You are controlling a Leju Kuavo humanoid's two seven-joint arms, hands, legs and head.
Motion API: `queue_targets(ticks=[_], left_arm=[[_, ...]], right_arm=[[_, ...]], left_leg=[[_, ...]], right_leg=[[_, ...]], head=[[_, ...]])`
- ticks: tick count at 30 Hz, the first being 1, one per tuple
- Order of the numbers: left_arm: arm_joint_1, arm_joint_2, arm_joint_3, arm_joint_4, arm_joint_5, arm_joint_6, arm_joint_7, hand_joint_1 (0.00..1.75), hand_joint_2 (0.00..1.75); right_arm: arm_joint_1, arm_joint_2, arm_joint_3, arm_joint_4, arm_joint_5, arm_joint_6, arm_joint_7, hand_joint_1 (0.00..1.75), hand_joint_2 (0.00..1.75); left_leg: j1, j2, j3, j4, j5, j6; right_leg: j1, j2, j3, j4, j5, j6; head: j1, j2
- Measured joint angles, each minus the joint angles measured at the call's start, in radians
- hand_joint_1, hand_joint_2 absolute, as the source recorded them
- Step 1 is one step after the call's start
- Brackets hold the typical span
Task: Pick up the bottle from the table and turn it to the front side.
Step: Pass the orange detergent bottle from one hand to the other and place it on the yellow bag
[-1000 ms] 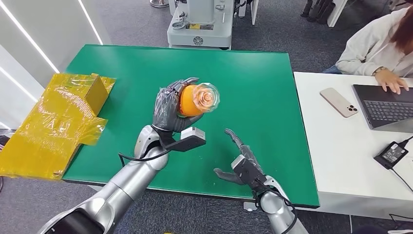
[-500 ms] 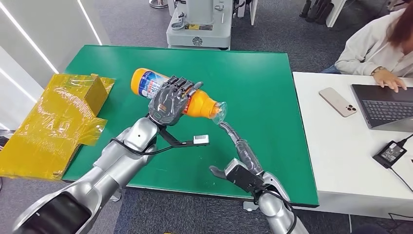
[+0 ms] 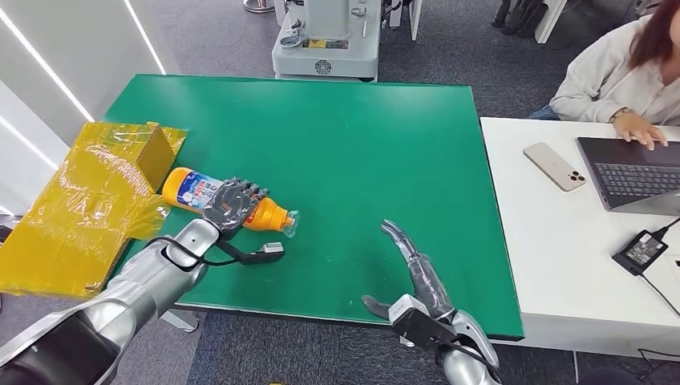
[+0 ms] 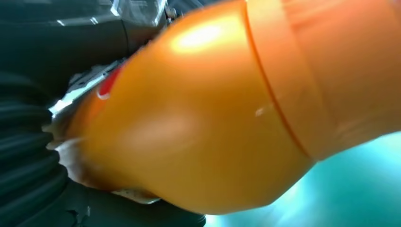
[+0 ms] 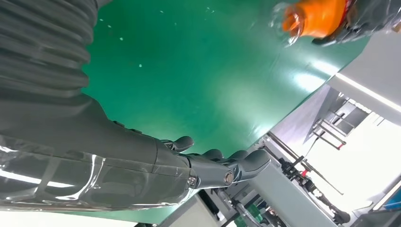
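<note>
An orange bottle (image 3: 192, 191) with a blue-and-white label and a clear cap lies on its side near the front left of the green table (image 3: 361, 144), cap toward the middle. My left hand (image 3: 230, 204) grips it around the middle, fingers wrapped over the top. The left wrist view shows the orange bottle (image 4: 227, 109) close up against the palm. My right hand (image 3: 415, 273) hovers open at the table's front edge, fingers stretched out, well apart from the bottle. In the right wrist view the bottle (image 5: 314, 19) and its cap are far off beyond the right hand (image 5: 222, 170).
A yellow plastic-wrapped box (image 3: 88, 200) sits just left of the bottle, over the table's left edge. A white desk (image 3: 561, 241) on the right carries a phone (image 3: 556, 167), a laptop (image 3: 633, 172) and a charger (image 3: 644, 253); a person (image 3: 617, 72) types there. A grey machine (image 3: 325, 40) stands behind the table.
My left hand has brought the bottle down from the air to the table's front left, turning it onto its side. My right hand has drawn back toward the front edge.
</note>
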Motion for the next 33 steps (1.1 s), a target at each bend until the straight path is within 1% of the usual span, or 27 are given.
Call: queue_targets(ticks=[5,10,21,27,33], left_arm=[[0.009,0.018,0.005,0.022,0.022,0.012,0.025,1.75,1.75],[0.021,0.022,0.044,0.029,0.082,0.057,0.049,1.75,1.75],[0.047,0.022,0.201,0.045,0.198,0.034,0.055,1.75,1.75],[0.057,0.027,0.239,0.052,0.185,0.025,0.06,1.75,1.75],[0.074,0.053,0.233,0.058,0.049,-0.047,0.093,1.75,1.75]], right_arm=[[0.012,-0.013,-0.004,-0.011,-0.006,-0.005,-0.004,0.0,1.75],[0.025,-0.02,-0.012,-0.013,-0.023,-0.019,-0.009,0.0,1.75],[0.038,-0.021,-0.011,-0.018,-0.031,-0.019,-0.01,0.0,1.75],[0.038,-0.021,-0.01,-0.015,-0.031,-0.017,-0.011,0.0,1.75],[0.035,-0.021,-0.001,-0.011,-0.028,-0.004,-0.014,0.0,1.75]], left_leg=[[0.0,0.0,0.0,0.0,0.0,0.0],[0.0,0.0,0.0,0.0,0.0,0.0],[0.0,0.0,0.0,0.0,0.0,0.0],[0.0,-0.001,-0.001,0.0,0.0,0.0],[0.0,0.0,0.0,0.0,0.0,0.0]], right_leg=[[0.0,0.0,0.0,0.0,0.0,0.0],[0.0,-0.001,0.0,0.0,0.0,0.0],[0.0,-0.001,0.0,0.0,0.0,0.0],[0.0,-0.001,0.0,0.0,0.0,0.0],[0.0,-0.001,0.0,0.0,0.0,0.0]], head=[[0.0,0.0],[0.0,0.0],[0.0,0.0],[0.0,0.0],[0.0,0.0]])
